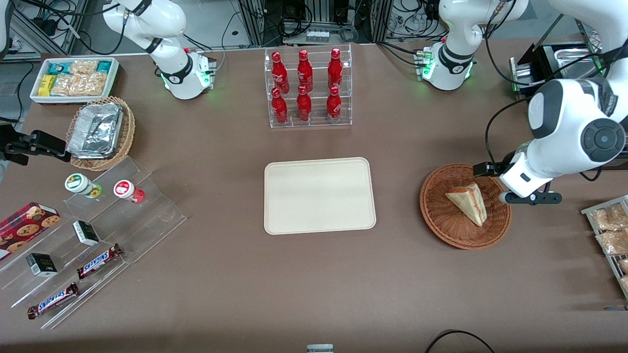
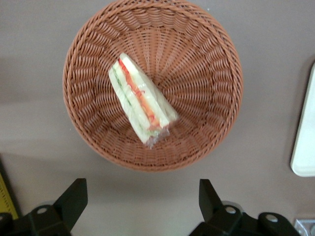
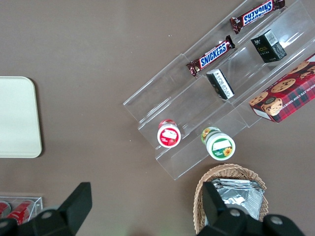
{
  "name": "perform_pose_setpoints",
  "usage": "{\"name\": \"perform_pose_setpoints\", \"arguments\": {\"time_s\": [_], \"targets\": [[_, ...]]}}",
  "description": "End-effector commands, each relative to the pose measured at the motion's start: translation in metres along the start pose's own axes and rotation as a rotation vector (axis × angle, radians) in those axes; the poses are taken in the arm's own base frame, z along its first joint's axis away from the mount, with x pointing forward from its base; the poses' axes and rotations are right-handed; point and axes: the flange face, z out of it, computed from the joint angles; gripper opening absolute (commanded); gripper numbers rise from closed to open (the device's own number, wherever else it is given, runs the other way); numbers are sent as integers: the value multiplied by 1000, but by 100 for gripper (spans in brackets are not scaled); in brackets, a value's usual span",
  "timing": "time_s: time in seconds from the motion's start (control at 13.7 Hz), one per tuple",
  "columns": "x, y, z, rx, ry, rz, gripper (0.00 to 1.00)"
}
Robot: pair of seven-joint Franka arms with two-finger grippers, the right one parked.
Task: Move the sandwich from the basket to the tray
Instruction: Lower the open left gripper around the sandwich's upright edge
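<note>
The sandwich [image 1: 468, 201] [image 2: 140, 101], a pale wedge with red and green filling stripes, lies in the round reddish-brown wicker basket [image 1: 436, 215] [image 2: 206, 64]. The cream tray [image 1: 319, 195] sits bare mid-table, beside the basket toward the parked arm's end; its corner [image 2: 305, 142] shows in the left wrist view. My left gripper [image 1: 514, 192] [image 2: 141, 189] hangs above the basket. It is open, with nothing between its fingertips [image 2: 78, 189].
An acrylic rack of red bottles [image 1: 306, 88] stands farther from the front camera than the tray. A wire rack of snack bags [image 1: 611, 230] lies at the working arm's end. Stepped acrylic shelves [image 1: 93, 230], a foil-container basket [image 1: 100, 132] and a snack bin [image 1: 73, 78] fill the parked arm's end.
</note>
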Motion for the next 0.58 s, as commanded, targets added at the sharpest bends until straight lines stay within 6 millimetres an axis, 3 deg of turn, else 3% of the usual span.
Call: {"name": "perform_pose_setpoints", "arguments": {"time_s": [0.0,0.51], "targets": [[2,-1,22,4,30,-65,100],[5,0,56,-14,73,-408,100]]}}
